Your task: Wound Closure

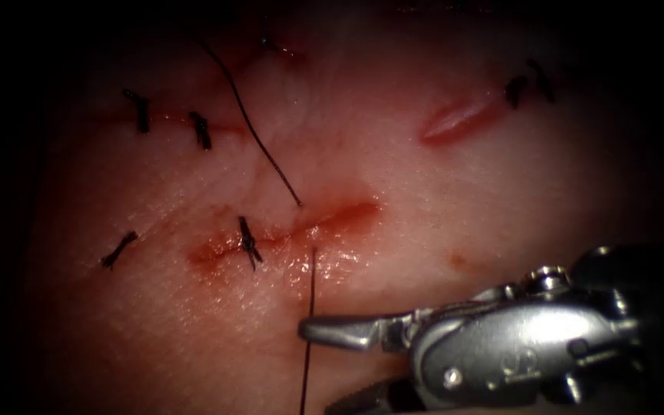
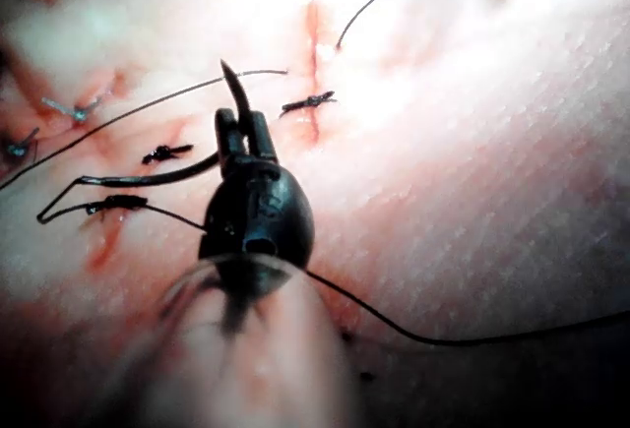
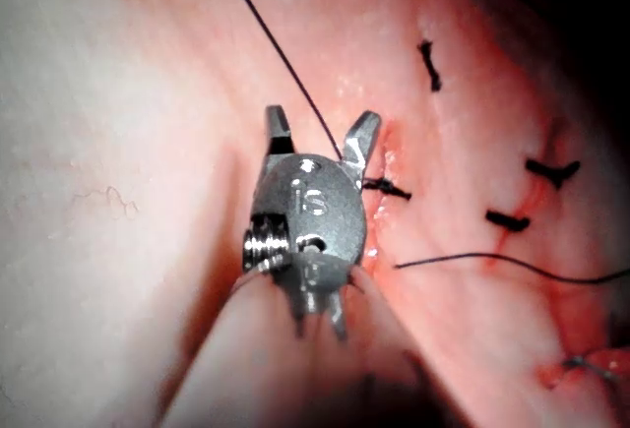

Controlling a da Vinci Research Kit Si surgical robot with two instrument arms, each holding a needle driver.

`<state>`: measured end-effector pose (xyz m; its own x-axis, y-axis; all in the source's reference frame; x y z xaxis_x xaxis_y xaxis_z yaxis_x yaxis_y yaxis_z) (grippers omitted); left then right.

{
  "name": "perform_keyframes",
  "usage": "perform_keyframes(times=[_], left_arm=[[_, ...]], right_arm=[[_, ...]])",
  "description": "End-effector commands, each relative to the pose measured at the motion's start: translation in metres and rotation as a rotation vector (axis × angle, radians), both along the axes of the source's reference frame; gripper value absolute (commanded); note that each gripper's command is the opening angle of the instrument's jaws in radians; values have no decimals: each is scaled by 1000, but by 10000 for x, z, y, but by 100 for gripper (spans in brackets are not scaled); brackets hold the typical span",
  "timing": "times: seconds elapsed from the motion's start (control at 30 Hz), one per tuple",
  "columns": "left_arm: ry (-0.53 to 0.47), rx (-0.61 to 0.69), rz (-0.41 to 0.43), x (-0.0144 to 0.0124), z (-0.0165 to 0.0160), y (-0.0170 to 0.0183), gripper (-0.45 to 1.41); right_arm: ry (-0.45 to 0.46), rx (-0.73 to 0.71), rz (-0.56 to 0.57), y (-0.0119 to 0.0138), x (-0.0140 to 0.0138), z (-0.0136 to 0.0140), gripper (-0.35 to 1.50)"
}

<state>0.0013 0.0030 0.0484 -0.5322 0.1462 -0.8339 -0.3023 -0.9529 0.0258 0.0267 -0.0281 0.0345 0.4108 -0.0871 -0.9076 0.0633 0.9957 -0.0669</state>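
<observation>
Where the tissue [image 1: 155, 323] is read from its left edge across, finished stitches [image 1: 120, 250] lie at about 9 o'clock from the central cut [image 1: 293, 230], and one stitch [image 1: 249, 242] already crosses that cut near its left end. The thread [image 1: 251, 123] enters from 11 o'clock and meets the upper edge of the cut near its middle; a second run of thread leaves the lower edge and drops straight toward 6 o'clock, so the strand's long axis there is close to vertical. In the left wrist view, the left tool [image 2: 243, 131] has its jaws clamped on the needle [image 2: 234, 89] a short way behind the point, with the point projecting past the jaw tips and the rest of the curve sweeping away to the side; the needle is clear of the tissue, above it. Thread trails from the needle's far end across the surface. Further right, the right tool [image 1: 332, 330] lies at about 5 o'clock from the cut, its upper jaw pointing toward 9 o'clock and its tip just beside the vertical run of thread. In the right wrist view its jaws stand apart, with the thread passing between them and nothing gripped. Judged from this layout, the right tool is the nearer one to the thread below the cut, and its jaw axis lies roughly square to that strand.
</observation>
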Motion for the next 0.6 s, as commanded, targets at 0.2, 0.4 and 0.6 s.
perform_keyframes(times=[0.2, 0.4, 0.6], left_arm=[[-1, -2, 0, -6, 7, 2, -45], [-1, -2, 0, -6, 7, 2, -45], [-1, -2, 0, -6, 7, 2, -45]], right_arm=[[-17, -45, 18, 24, 5, 70, 106], [-33, -25, 29, 23, 14, 115, 106], [-36, -11, 43, 23, 18, 138, 66]])
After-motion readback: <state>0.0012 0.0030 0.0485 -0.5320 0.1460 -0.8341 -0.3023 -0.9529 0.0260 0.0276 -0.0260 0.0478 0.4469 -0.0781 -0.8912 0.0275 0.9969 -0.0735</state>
